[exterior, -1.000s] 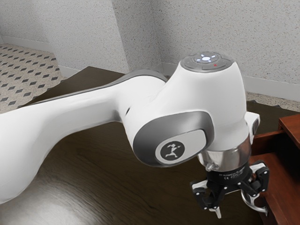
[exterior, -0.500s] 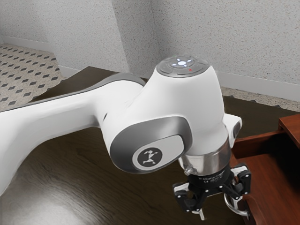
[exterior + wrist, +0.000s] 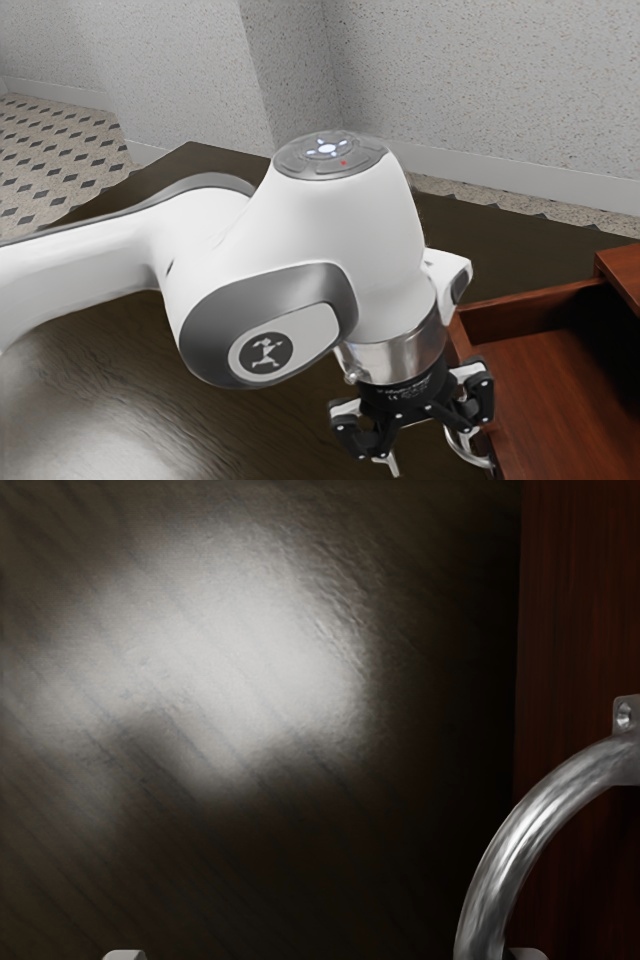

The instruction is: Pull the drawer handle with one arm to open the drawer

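Here the white arm (image 3: 300, 260) reaches across the dark wooden bench (image 3: 150, 400) from the exterior view's left, its hand pointing down at the bench's edge on the exterior view's right. The reddish-brown drawer (image 3: 560, 370) sits there, standing open, with its side wall and inner floor visible from above. The black gripper (image 3: 420, 445) hangs low just in front of the drawer's front panel. Its fingers stand well apart rather than clamped. The curved silver handle (image 3: 468, 452) lies between them, close against the finger nearer the drawer.

In the wrist view the handle (image 3: 520, 830) arcs out from its mount on the drawer front (image 3: 580, 600), above the glossy bench (image 3: 230, 680) with a bright patch of reflected light. Beyond the bench's far edge are a speckled wall (image 3: 500, 70) and a tiled floor (image 3: 50, 140).
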Robot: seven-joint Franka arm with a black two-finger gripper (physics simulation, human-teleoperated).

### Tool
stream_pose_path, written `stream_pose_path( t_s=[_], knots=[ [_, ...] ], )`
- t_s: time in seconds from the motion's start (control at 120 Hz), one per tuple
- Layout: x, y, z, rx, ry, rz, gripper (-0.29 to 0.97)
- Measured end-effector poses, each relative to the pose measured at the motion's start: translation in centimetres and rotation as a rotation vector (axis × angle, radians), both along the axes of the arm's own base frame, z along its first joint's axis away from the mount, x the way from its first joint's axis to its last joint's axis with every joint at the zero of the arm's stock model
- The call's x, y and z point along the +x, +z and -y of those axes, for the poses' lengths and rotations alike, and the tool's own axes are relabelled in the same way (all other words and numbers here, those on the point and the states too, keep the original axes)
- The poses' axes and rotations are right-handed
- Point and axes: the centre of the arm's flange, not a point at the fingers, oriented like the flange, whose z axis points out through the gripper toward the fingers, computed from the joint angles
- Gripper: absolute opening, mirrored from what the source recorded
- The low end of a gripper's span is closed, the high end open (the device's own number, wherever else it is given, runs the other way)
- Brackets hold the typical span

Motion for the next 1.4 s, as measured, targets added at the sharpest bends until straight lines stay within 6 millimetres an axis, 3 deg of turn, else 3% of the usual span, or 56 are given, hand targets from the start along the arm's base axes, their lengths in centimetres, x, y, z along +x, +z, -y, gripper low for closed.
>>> stream_pose_path(
  t_s=[0.542, 0.917, 1.083, 1.258, 1.4],
  knots=[
    [-1.9, -0.1, -2.1, -0.014, -0.022, 0.002, 0.42],
    [-3.5, 6.7, -0.8, -0.073, -0.093, 0.125, 0.44],
    [-3.8, 7.7, -0.8, -0.084, -0.106, 0.13, 0.57],
    [-5.3, 9.4, 1.3, -0.106, -0.166, 0.146, 0.63],
    [-5.3, 11.0, 2.1, -0.147, -0.194, 0.132, 0.66]
  ],
)
